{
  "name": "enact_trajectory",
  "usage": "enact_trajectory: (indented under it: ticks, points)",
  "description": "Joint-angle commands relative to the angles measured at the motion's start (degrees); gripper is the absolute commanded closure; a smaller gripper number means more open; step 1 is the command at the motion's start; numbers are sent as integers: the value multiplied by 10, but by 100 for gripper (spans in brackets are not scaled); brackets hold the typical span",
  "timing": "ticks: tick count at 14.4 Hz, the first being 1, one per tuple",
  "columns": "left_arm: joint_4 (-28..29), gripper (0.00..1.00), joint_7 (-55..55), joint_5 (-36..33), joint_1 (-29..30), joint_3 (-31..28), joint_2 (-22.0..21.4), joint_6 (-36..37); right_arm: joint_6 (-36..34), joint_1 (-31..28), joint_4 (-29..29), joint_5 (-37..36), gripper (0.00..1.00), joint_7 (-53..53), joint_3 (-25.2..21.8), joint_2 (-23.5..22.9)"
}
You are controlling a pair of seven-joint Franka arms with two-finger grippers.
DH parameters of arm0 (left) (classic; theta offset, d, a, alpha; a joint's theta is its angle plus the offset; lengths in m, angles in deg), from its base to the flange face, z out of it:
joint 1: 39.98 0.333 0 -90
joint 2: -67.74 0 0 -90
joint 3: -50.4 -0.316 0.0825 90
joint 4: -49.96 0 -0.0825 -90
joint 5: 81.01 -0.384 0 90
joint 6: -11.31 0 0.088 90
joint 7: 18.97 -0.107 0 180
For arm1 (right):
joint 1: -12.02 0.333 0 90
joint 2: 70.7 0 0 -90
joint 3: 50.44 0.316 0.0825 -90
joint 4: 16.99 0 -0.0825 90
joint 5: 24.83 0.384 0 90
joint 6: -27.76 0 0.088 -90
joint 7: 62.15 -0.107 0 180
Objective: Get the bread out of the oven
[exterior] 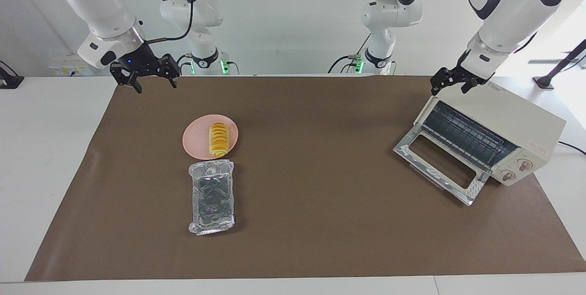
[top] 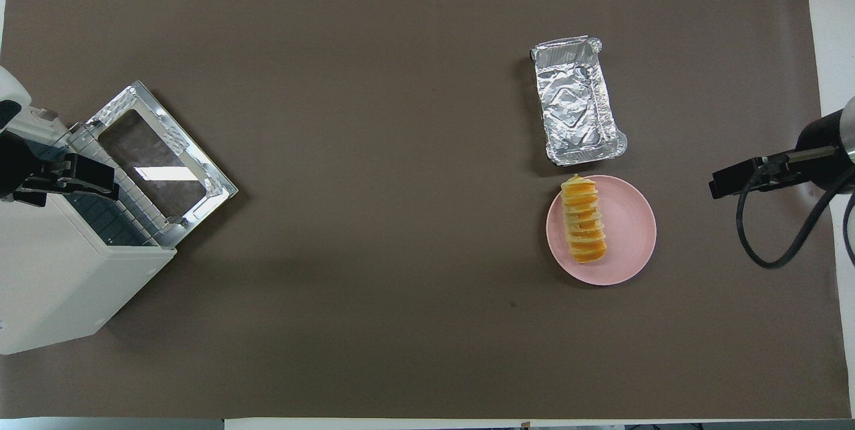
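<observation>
The bread (exterior: 218,139) lies on a round pink plate (exterior: 196,141) toward the right arm's end of the table; it also shows in the overhead view (top: 583,228). The cream-white oven (exterior: 508,114) stands at the left arm's end with its glass door (exterior: 439,166) dropped open and only the wire rack (exterior: 467,132) showing inside. My left gripper (exterior: 451,89) hangs open and empty over the oven's top edge. My right gripper (exterior: 155,85) is open and empty in the air, over the mat near the right arm's end, apart from the plate.
A crinkled silver foil tray (exterior: 212,196) lies empty on the brown mat (exterior: 320,221), just farther from the robots than the plate. The oven's knobs (exterior: 516,170) face away from the robots. White table surface (exterior: 50,157) borders the mat.
</observation>
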Motion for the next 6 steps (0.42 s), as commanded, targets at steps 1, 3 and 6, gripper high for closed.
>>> enact_trajectory:
  ticks: [1, 3, 6]
  points:
    - [8, 0, 2, -10, 0, 0, -7, -9, 11, -5, 7, -17, 0, 12, 5, 3]
    - [8, 0, 2, -10, 0, 0, -8, -9, 11, -5, 7, -19, 0, 11, 5, 3]
    - [8, 0, 2, -10, 0, 0, -8, -9, 12, -7, 6, -18, 0, 9, 5, 3]
